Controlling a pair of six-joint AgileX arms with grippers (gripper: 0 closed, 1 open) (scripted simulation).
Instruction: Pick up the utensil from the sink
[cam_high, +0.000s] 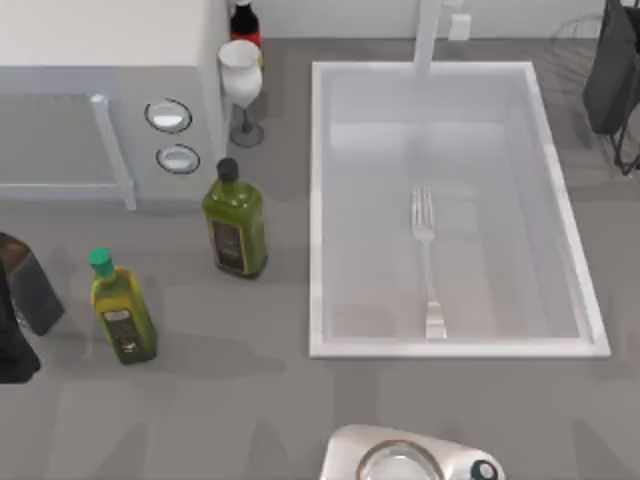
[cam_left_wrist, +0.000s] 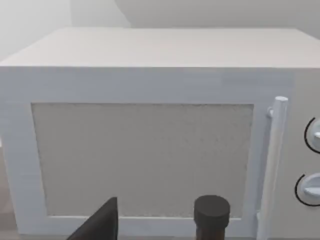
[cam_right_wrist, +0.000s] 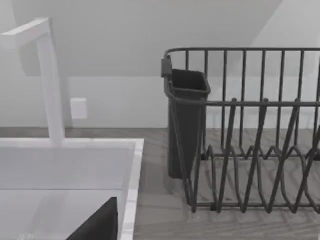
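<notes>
Fork lying untouched in the sink

The utensil (cam_high: 426, 262) lies flat on the sink (cam_high: 320, 200) floor — tines toward 12 o'clock, handle toward 6. Left gripper (cam_high: 22, 300) sits at 9 o'clock; its jaws' state I cannot tell.

A slim, pale silver metal fork (cam_high: 427, 262) lies flat on the floor of the sink, near the basin's middle. Its four tines point toward the far side and its flat handle, widening at the end, reaches almost to the near wall. The large, deep, rectangular white sink (cam_high: 317, 200) with a raised rim sits in the table's right half; its white faucet post (cam_high: 428, 35) rises at the far short side.
</notes>
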